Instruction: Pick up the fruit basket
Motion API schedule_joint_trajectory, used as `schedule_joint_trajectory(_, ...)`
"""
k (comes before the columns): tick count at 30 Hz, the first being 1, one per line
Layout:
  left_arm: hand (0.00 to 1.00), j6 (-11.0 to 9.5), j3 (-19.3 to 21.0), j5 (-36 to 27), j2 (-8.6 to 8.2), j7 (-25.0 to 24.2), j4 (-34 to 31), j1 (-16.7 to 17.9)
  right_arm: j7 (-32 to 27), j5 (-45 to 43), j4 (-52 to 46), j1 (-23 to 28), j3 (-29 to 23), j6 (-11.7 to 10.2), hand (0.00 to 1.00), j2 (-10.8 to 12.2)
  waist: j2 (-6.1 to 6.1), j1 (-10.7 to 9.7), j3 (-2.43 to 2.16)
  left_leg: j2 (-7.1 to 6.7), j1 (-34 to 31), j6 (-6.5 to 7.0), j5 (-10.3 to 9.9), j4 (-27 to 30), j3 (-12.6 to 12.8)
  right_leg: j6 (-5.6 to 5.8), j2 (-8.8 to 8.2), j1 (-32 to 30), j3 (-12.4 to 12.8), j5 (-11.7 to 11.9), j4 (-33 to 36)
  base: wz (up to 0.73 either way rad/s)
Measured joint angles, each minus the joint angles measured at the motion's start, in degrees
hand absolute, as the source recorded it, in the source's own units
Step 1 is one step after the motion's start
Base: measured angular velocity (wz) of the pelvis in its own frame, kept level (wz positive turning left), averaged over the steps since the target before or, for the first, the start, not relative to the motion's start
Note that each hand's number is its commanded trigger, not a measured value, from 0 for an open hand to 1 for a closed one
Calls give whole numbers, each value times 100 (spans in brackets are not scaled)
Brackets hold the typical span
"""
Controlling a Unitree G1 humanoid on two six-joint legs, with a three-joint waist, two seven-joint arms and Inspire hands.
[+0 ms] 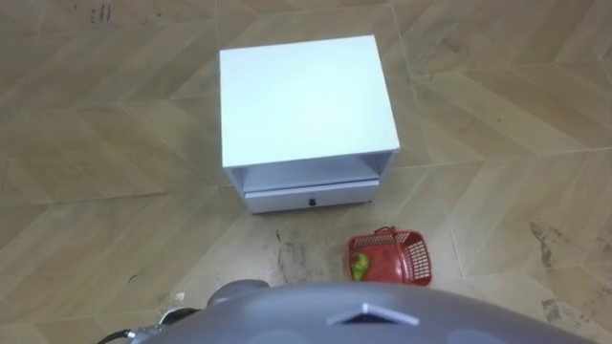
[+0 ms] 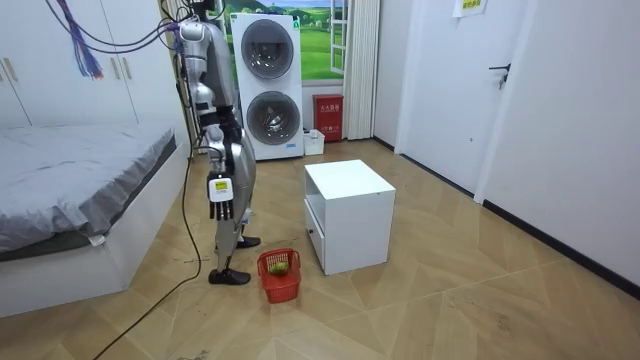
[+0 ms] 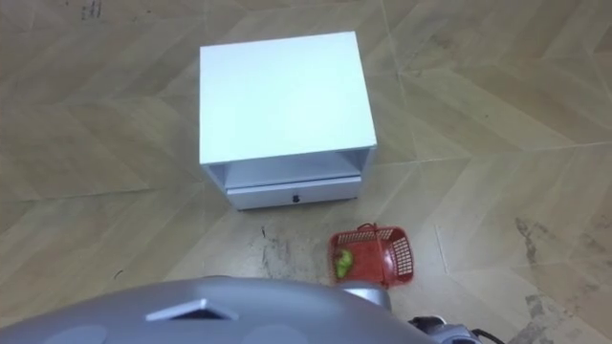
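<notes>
Right hand (image 2: pixel 220 200) hung loose at its side, fingers straight, empty, reach probably not begun. Fruit basket (image 1: pixel 390 256) sat on the floor well below and ahead of it, near white cabinet (image 1: pixel 306 100); would need bending.

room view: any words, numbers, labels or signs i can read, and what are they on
Nothing reads clearly.
Yellow sign at the room view's top edge: print too small.
Red box beside the stacked white washing machines: marks blurred.
White tag on the right hand: too small.
Red plastic fruit basket and white square cabinet: no text seen.
</notes>
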Motion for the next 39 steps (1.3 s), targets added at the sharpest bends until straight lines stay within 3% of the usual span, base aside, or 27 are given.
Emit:
schedule_joint_trajectory(8,0,41,-15,-53,3,-4,-10,-4,-103,-7,-111,-42,-13,12,0,1,37,-21,-8,-23,-110,25,-15,22,-5,11,-35,-37,-69,-8,-32,3)
schedule_joint_trajectory(15,0,-28,-18,-131,21,16,6,-155,-468,68,29,-240,-234,-4,0,-48,102,-50,0,-165,-170,182,-60,108,56,126,-265,-399,-102,-96,655,2)
schedule_joint_trajectory(20,0,-43,66,-216,79,107,267,-270,-674,100,-64,-281,-234,-48,0,-62,93,4,9,-207,-471,373,-153,386,395,169,-434,-921,-44,-58,1083,-31)
schedule_joint_trajectory(22,0,-106,284,-217,124,133,320,-265,-770,85,-271,-311,-254,-57,0,-63,124,2,-9,-155,-727,525,-135,371,678,215,-544,-1213,-79,-32,1312,-38)
schedule_joint_trajectory(23,0,-136,345,-217,135,142,337,-266,-792,85,-354,-283,-275,-62,0,-62,102,-35,16,-165,-756,559,-131,395,734,175,-618,-1308,-99,-109,1680,-6)
schedule_joint_trajectory(24,0,-172,340,-256,162,190,334,-213,-825,92,-430,-189,-367,-58,0,-63,69,-51,13,-184,-766,604,-143,424,808,150,-743,-1371,-93,-171,2503,0)
schedule_joint_trajectory(25,0,-197,338,-282,193,235,326,-184,-914,124,-436,-170,-406,-52,0,-60,-12,-3,-9,-204,-825,630,-156,483,892,82,-797,-1298,-34,-109,3099,-12)
schedule_joint_trajectory(27,0,-226,329,-321,263,260,342,-190,-1093,277,-579,-287,-418,-111,0,-61,-66,84,-37,-201,-1083,659,-174,707,990,4,-834,-1075,24,-9,3540,-25)
schedule_joint_trajectory(30,0,-347,330,-465,356,385,403,-434,-1394,703,-695,-626,-488,-374,0,-78,-211,145,-28,-136,-2054,688,-187,1536,906,55,-846,-713,240,-48,2920,-13)
schedule_joint_trajectory(31,0,-375,327,-548,359,432,407,-596,-1457,768,-762,-873,-478,-429,0,-79,-221,166,-31,-79,-2586,683,-189,2032,672,221,-792,-610,293,-230,2310,-16)
schedule_joint_trajectory(32,0,-390,320,-584,360,467,420,-691,-1478,826,-815,-973,-468,-456,0,-74,-190,168,-10,-49,-2831,677,-186,2248,599,293,-679,-572,298,-459,2084,-5)
schedule_joint_trajectory(33,0,-431,313,-711,357,512,451,-894,-1500,916,-919,-1189,-470,-532,0,-74,-123,147,27,27,-3214,654,-188,2581,548,241,-551,-600,256,-829,1881,17)
schedule_joint_trajectory(34,0,-499,308,-825,364,581,492,-1068,-1549,953,-961,-1316,-461,-557,0,-61,-126,141,47,42,-3526,578,-212,2806,497,224,-495,-797,234,-1200,2077,29)
schedule_joint_trajectory(35,0,-561,294,-905,379,620,576,-1173,-1583,965,-976,-1359,-461,-547,0,-49,-112,151,40,58,-3645,514,-258,2901,480,203,-505,-921,214,-1407,2253,42)
schedule_joint_trajectory(37,0,-773,221,-1167,460,752,717,-1447,-1641,1090,-982,-1579,-469,-561,0,-6,-164,184,65,51,-4168,447,-413,3528,353,174,-679,-1467,59,-2176,3403,31)
schedule_joint_trajectory(39,0,-871,162,-1358,511,826,991,-1571,-1687,1162,-981,-1704,-472,-601,0,-18,-218,186,68,4,-4495,491,-548,4018,293,169,-829,-1847,9,-2514,4305,27)
